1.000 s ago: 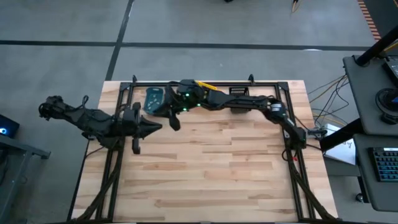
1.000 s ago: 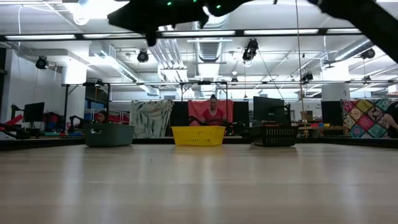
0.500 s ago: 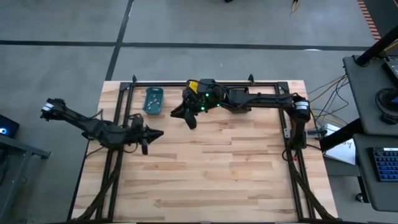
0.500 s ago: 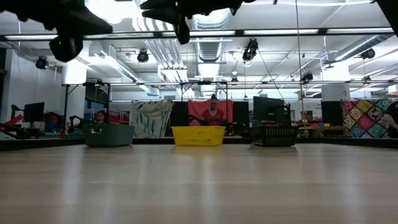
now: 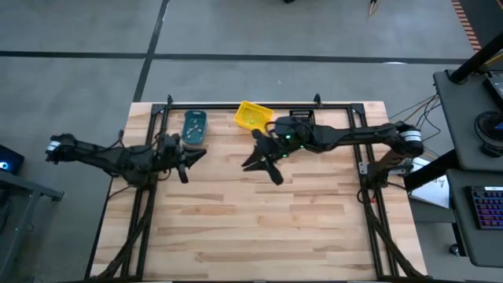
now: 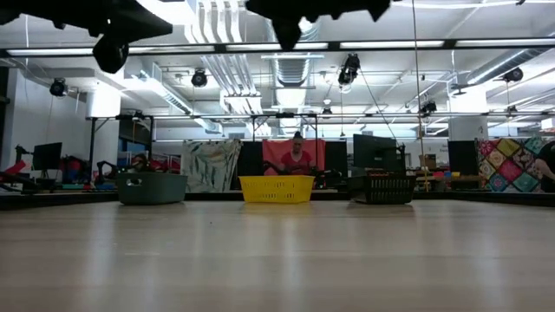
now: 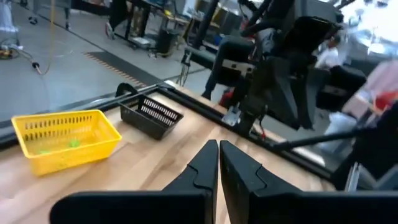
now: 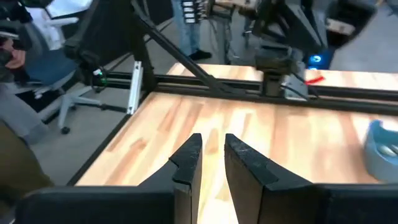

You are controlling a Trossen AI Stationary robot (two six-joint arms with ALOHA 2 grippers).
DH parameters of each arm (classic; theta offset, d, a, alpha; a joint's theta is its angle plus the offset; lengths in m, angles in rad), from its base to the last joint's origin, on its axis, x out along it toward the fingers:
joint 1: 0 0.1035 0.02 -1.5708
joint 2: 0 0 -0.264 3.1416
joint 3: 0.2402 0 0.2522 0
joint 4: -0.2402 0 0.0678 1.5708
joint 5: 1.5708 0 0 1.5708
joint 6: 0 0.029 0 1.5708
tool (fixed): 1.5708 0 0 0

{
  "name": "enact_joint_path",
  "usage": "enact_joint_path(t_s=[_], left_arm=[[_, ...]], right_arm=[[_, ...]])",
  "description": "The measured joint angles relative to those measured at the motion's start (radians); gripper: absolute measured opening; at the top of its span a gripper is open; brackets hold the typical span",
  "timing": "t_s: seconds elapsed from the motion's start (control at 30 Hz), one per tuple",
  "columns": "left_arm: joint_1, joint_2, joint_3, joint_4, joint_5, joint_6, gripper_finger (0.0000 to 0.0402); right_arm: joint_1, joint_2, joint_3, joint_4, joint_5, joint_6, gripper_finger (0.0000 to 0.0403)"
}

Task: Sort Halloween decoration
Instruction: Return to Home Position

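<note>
Right pincer (image 8: 213,138) hangs parted, left pincer (image 7: 219,144) closed, near the yellow bin (image 7: 37,134) whose green trinkets (image 7: 73,143) look feather-light, best pinched mid-body.

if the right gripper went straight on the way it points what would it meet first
Likely only bare table ahead of the right gripper, then the black frame rail at the edge; depth is unclear.

right hand (image 5: 266,163): swung from teal bin (image 5: 193,135) to mid-table | yellow bin (image 5: 243,117): uncovered
</note>
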Motion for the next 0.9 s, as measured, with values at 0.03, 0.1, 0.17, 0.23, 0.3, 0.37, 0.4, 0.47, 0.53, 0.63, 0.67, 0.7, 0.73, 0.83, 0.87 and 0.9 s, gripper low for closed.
enact_joint_path(t_s=[0.03, 0.1, 0.17, 0.23, 0.3, 0.37, 0.4, 0.47, 0.53, 0.63, 0.67, 0.7, 0.73, 0.83, 0.87, 0.9], left_arm=[[0.031, -0.006, 0.013, -0.03, 0.038, 0.019, 0.0], [0.097, -0.013, 0.042, -0.093, 0.127, 0.039, 0.0], [0.171, -0.018, 0.061, -0.157, 0.235, 0.052, 0.0], [0.239, -0.023, 0.071, -0.178, 0.364, 0.096, 0.0], [0.294, -0.032, 0.072, -0.18, 0.484, 0.148, 0.0], [0.333, -0.045, 0.075, -0.185, 0.534, 0.164, 0.0], [0.345, -0.053, 0.074, -0.193, 0.535, 0.165, 0.0], [0.353, -0.078, 0.058, -0.184, 0.533, 0.164, 0.0], [0.353, -0.121, 0.027, -0.178, 0.537, 0.164, 0.0], [0.352, -0.202, -0.024, -0.166, 0.54, 0.161, 0.0], [0.352, -0.235, -0.044, -0.165, 0.54, 0.16, 0.0], [0.352, -0.267, -0.065, -0.162, 0.54, 0.16, 0.0], [0.352, -0.3, -0.081, -0.153, 0.54, 0.161, 0.0], [0.352, -0.407, -0.133, -0.122, 0.539, 0.174, 0.0], [0.352, -0.442, -0.151, -0.116, 0.536, 0.177, 0.0], [0.352, -0.476, -0.168, -0.112, 0.529, 0.177, 0.0]], right_arm=[[-0.001, -0.024, -0.033, 0.01, 0.002, 0.001, 0.0061], [-0.005, -0.072, -0.097, 0.034, 0.007, 0.001, 0.0061], [-0.005, -0.122, -0.159, 0.06, 0.045, 0.001, 0.0061], [-0.002, -0.173, -0.219, 0.083, 0.114, 0.0, 0.0058], [-0.002, -0.227, -0.276, 0.095, 0.173, -0.017, 0.0057], [-0.005, -0.279, -0.334, 0.118, 0.191, -0.049, 0.0056], [-0.006, -0.304, -0.364, 0.14, 0.193, -0.064, 0.0056], [-0.014, -0.355, -0.423, 0.167, 0.191, -0.078, 0.0056], [-0.024, -0.396, -0.481, 0.211, 0.187, -0.061, 0.0057], [-0.036, -0.453, -0.572, 0.274, 0.201, -0.039, 0.0061], [-0.037, -0.468, -0.598, 0.296, 0.217, -0.031, 0.0062], [-0.036, -0.485, -0.625, 0.313, 0.244, -0.027, 0.0063], [-0.034, -0.499, -0.65, 0.329, 0.271, -0.021, 0.0064], [-0.037, -0.537, -0.719, 0.39, 0.328, -0.004, 0.0063], [-0.038, -0.55, -0.74, 0.407, 0.335, 0.001, 0.0062], [-0.038, -0.562, -0.761, 0.426, 0.35, 0.006, 0.0061]])
